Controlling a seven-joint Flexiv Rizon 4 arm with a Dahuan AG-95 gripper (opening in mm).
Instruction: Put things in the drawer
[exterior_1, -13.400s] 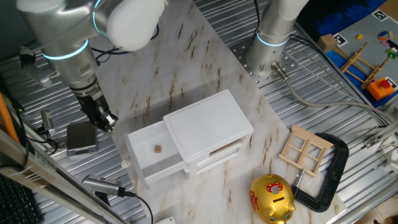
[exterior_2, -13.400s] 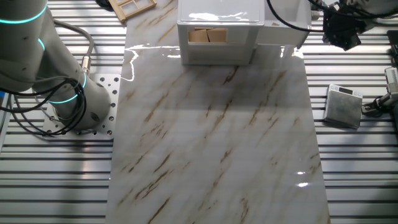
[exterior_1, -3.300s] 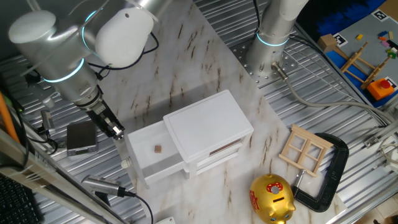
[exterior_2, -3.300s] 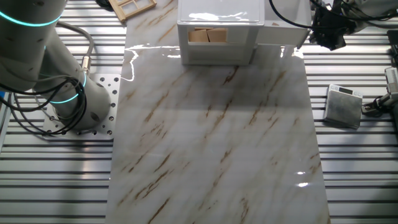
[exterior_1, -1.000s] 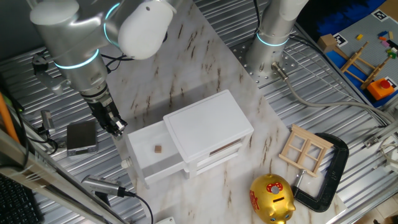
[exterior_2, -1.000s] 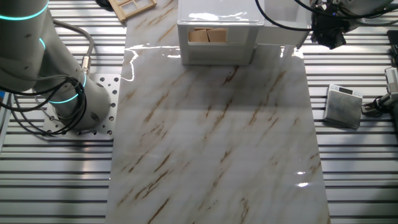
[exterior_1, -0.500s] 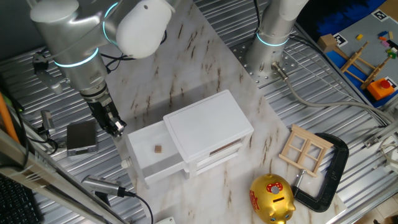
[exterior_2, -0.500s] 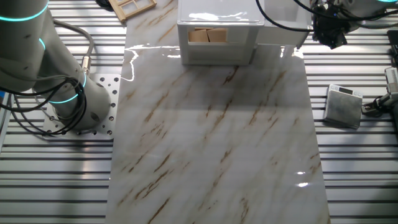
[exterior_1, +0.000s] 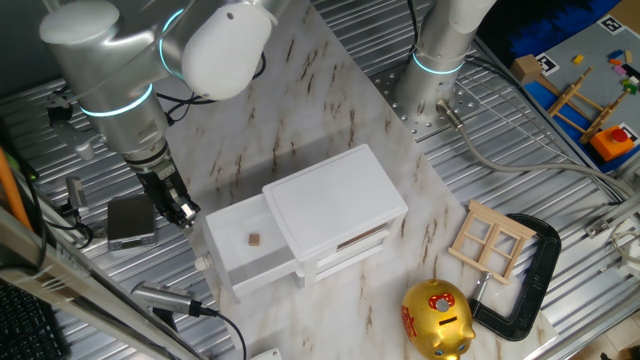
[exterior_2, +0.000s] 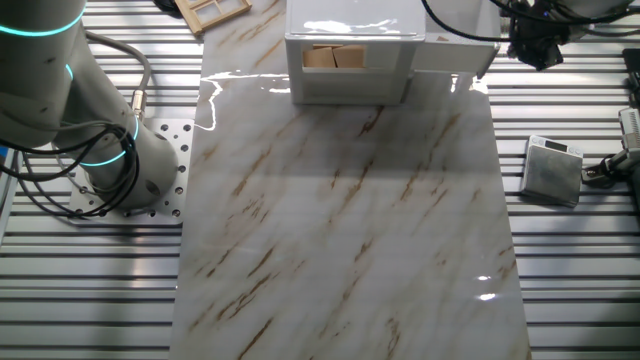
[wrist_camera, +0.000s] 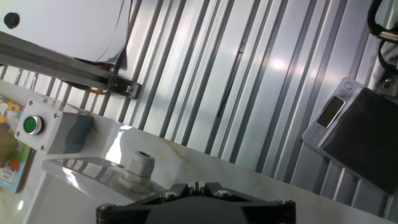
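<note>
The white cabinet (exterior_1: 335, 205) stands on the marble board, and its top drawer (exterior_1: 237, 255) is pulled out toward the left. A tiny brown block (exterior_1: 254, 240) lies on the drawer floor. My gripper (exterior_1: 183, 212) hangs just beyond the drawer's far left corner, over the metal table, with the jaws shut and nothing between them. In the other fixed view the gripper (exterior_2: 537, 50) is to the right of the open drawer (exterior_2: 455, 48). The hand view shows the closed gripper (wrist_camera: 200, 185) to the right of the drawer's round knob (wrist_camera: 138, 164). The block is hidden in that view.
A grey scale (exterior_1: 130, 222) lies left of the gripper and also shows in the hand view (wrist_camera: 357, 134). A gold piggy bank (exterior_1: 437, 318), a wooden window frame (exterior_1: 492, 240) and a black clamp (exterior_1: 525, 275) sit right of the cabinet. The arm's base (exterior_1: 440, 60) stands behind.
The arm has swung a little to the right, carrying the shut gripper slightly closer to the drawer corner. The drawer and the block have not moved.
</note>
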